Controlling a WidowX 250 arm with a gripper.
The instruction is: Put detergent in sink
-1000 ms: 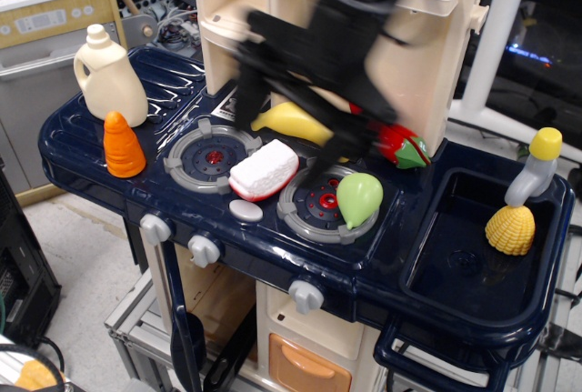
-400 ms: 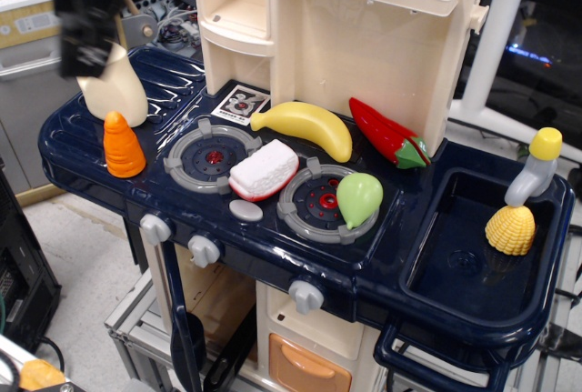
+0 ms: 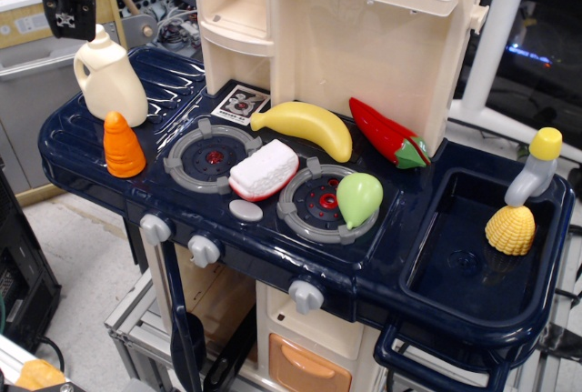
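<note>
The cream-white detergent jug [image 3: 111, 78] stands upright at the back left corner of the navy toy counter, next to an orange ridged cone [image 3: 123, 145]. My black gripper [image 3: 71, 10] hangs at the top left, just above and slightly left of the jug's cap, not touching it. Its jaws are too dark to make out. The deep navy sink [image 3: 455, 269] is at the far right, with a grey faucet topped yellow [image 3: 535, 169] at its back edge.
A yellow corn piece [image 3: 510, 229] lies in the sink's far right. Between jug and sink are a white-and-red slice [image 3: 264, 170], a green pear [image 3: 358, 198], a banana [image 3: 305, 126] and a red pepper [image 3: 389, 137]. The cream cabinet tower [image 3: 364, 28] rises behind.
My arm swept from over the middle of the stove to the far left. It covered the jug's top, then rose a little, so the cap now shows.
</note>
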